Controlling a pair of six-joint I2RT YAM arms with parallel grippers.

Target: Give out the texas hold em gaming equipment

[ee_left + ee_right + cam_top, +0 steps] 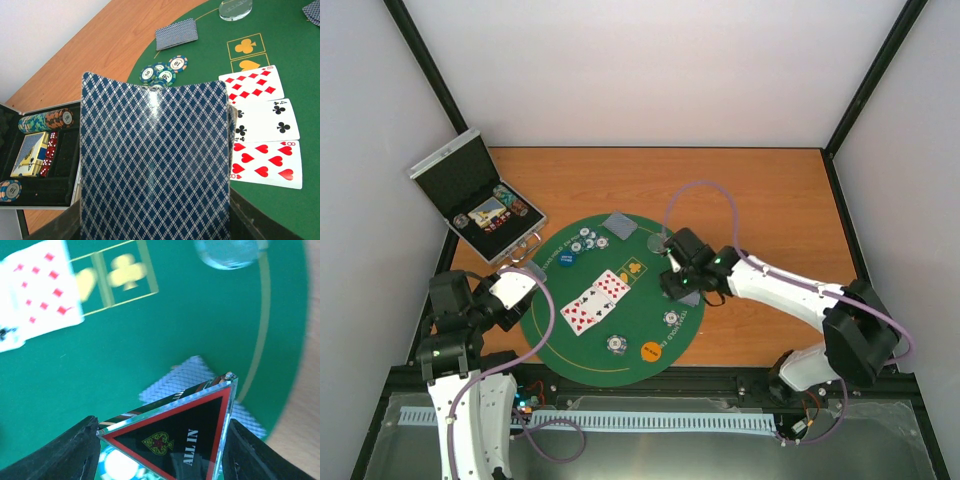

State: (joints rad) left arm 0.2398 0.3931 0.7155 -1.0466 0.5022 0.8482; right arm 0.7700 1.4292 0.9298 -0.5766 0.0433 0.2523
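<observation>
A black triangle marker (175,437) reading "ALL IN" sits between the fingers of my right gripper (162,427), which is shut on it, just above the green mat's right side (695,325). Below it lie blue-backed cards (197,377) and a blue-white chip (117,467). My left gripper (155,212) is shut on a deck of blue-backed cards (155,150) at the mat's left edge; its fingers are mostly hidden behind the deck. Three face-up cards (260,135) lie mid-mat. A chip cluster (162,72), a small card pile (176,34) and a clear disc (235,9) lie beyond.
The open silver case (440,160) stands at the back left, with chip stacks (45,120), dice and a card box inside. A blue disc (565,260), an orange disc (651,350) and single chips (616,344) lie on the mat. White walls enclose the wooden table (770,200).
</observation>
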